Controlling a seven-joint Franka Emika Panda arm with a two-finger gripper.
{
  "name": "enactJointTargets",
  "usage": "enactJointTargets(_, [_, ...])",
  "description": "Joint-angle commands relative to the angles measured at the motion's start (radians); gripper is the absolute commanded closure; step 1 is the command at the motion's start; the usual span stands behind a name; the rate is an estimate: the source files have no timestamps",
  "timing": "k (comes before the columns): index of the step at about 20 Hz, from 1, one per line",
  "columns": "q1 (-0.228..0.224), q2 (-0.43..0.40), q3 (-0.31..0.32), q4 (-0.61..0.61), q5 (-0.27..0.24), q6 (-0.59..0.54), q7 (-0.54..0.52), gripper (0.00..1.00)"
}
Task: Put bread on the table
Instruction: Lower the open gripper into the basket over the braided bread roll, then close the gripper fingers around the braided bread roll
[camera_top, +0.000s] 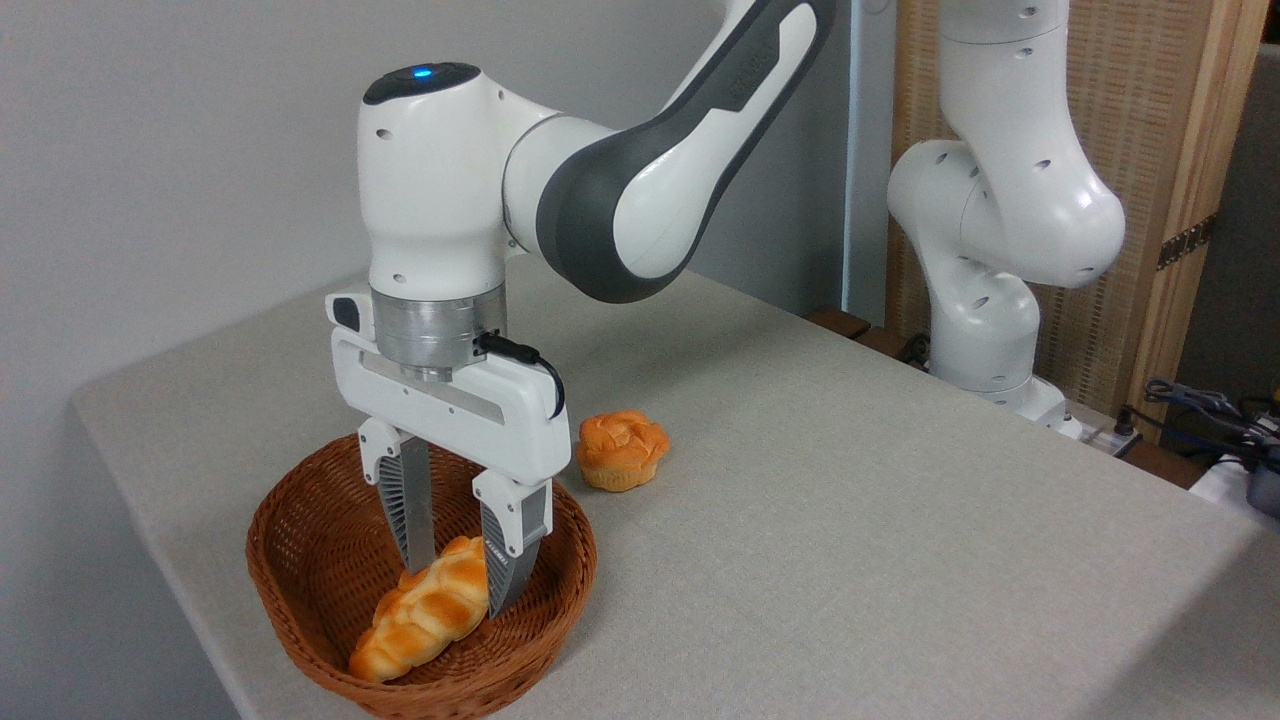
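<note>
Gripper (458, 585) down in wicker basket (300, 560), fingers fully open and straddling the upper end of the bread (425, 622), firm grip not discernible; muffin bun (621, 450) on table (850, 520) at basket's 1 o'clock.

Bread (425, 610) in basket (300, 560) at desk's (850, 520) front left; bun (621, 449) on desk just behind-right of basket; fingers (412, 510) either side of bread's upper end.

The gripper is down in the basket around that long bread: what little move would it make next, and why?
Probably close the gripper on the bread: its fingers straddle the loaf's upper end, which still lies in the basket, not on the table.
</note>
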Motion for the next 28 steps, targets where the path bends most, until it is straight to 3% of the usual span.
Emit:
enactJointTargets(1, [-0.005,0.013,-0.001,-0.008,-0.037,0.069,-0.02,0.0])
enactJointTargets(11, [-0.008,0.028,-0.019,-0.008,-0.056,0.074,-0.019,0.0])
enactJointTargets(14, [-0.008,0.039,-0.021,-0.008,-0.054,0.075,-0.017,0.09])
enactJointTargets(19, [-0.01,0.039,-0.022,-0.005,-0.055,0.081,-0.017,0.07])
enactJointTargets(24, [-0.008,0.028,-0.015,0.006,-0.117,0.081,-0.016,0.05])
enactJointTargets(28, [-0.008,0.027,-0.015,0.009,-0.121,0.081,-0.016,0.04])
